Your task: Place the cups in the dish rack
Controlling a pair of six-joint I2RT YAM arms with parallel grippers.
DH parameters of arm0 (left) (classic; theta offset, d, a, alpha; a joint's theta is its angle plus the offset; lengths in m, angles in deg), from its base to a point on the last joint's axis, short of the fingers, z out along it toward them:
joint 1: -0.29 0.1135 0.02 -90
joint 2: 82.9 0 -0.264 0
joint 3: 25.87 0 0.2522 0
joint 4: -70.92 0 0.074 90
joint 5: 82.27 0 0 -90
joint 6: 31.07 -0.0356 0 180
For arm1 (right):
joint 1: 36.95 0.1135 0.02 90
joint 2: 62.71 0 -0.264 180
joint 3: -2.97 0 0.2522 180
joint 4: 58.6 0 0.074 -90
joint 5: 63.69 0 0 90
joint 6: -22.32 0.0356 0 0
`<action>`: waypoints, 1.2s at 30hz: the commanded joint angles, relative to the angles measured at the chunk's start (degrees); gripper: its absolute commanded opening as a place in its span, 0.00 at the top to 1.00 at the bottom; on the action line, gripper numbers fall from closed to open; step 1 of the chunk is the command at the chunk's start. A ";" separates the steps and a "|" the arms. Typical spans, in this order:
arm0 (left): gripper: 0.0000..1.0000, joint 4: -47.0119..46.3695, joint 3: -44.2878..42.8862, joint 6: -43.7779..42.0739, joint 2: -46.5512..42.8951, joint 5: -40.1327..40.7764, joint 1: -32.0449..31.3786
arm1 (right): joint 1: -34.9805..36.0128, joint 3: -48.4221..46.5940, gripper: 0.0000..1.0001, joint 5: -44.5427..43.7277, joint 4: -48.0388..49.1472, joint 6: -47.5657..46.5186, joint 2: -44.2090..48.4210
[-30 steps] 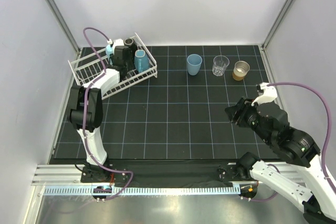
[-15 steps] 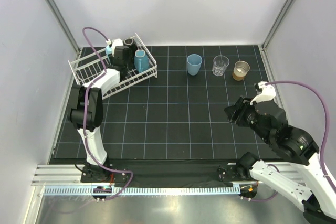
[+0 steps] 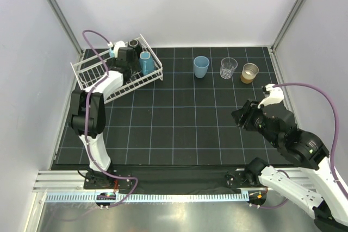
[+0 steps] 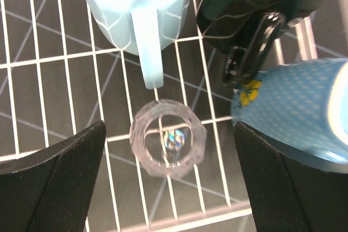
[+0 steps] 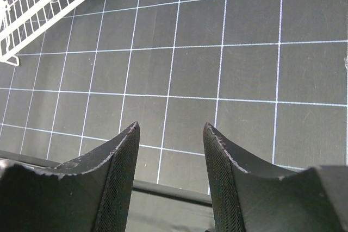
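The white wire dish rack (image 3: 92, 74) stands at the mat's far left. My left gripper (image 3: 125, 68) hangs over it, open. In the left wrist view a clear glass (image 4: 167, 145) stands on the rack wires (image 4: 179, 222) between my wide-apart fingers (image 4: 54, 177), touching neither. Around it are a light blue mug (image 4: 136, 9), a black mug (image 4: 255, 4) and a dotted light blue mug (image 4: 296, 112). On the mat stand a light blue tumbler (image 3: 201, 67), a clear glass (image 3: 228, 68) and a brown metallic cup (image 3: 250, 73). My right gripper (image 3: 239, 117) is open and holds nothing.
The right wrist view shows bare gridded black mat under my right gripper (image 5: 171, 129), the rack's corner (image 5: 32, 20) at top left and the mat's near edge (image 5: 163, 186). Grey walls enclose the mat on three sides.
My left gripper has opened and let go of the clear glass, which now stands in the rack. The right arm has shifted very slightly.
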 commanded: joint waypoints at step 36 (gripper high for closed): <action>0.00 34.34 26.12 18.07 -65.02 -34.45 -18.46 | -18.76 -8.17 0.47 3.93 24.80 9.89 -41.88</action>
